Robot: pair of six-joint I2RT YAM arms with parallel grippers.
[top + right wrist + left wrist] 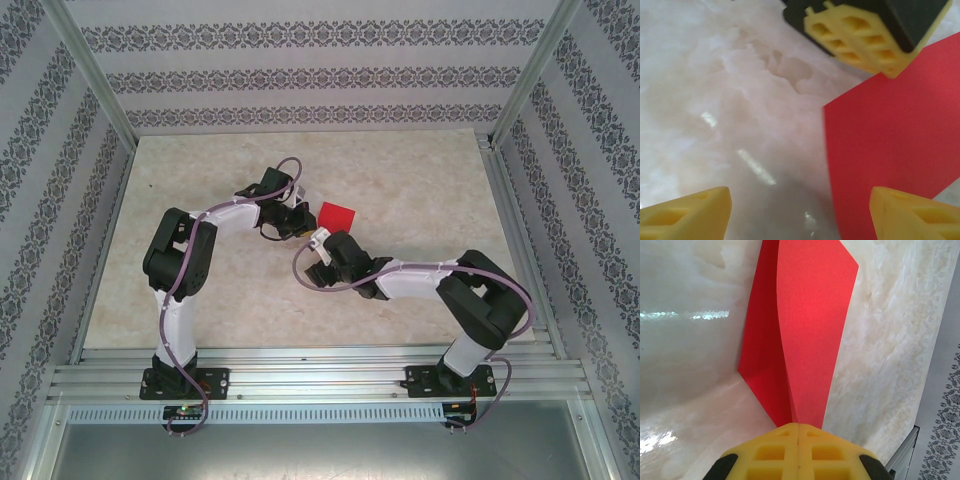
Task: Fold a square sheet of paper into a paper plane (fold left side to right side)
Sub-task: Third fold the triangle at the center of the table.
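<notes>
The sheet of paper (337,215) is bright red and lies on the marble table near its middle. In the left wrist view the sheet of paper (805,330) is doubled, its upper layer bowing up over the lower one. My left gripper (798,426) is shut on the near corner where both layers meet. My right gripper (801,210) stands open just above the table, the left edge of the sheet of paper (895,145) passing between its yellow fingertips. The left gripper's fingers (860,35) show beyond it at the sheet's far edge. The paper plane is not yet folded.
Both arms reach inward and nearly meet at the sheet, left gripper (298,225) and right gripper (322,243) close together. The marble tabletop (420,170) is ringed by metal rails and patterned walls (300,80).
</notes>
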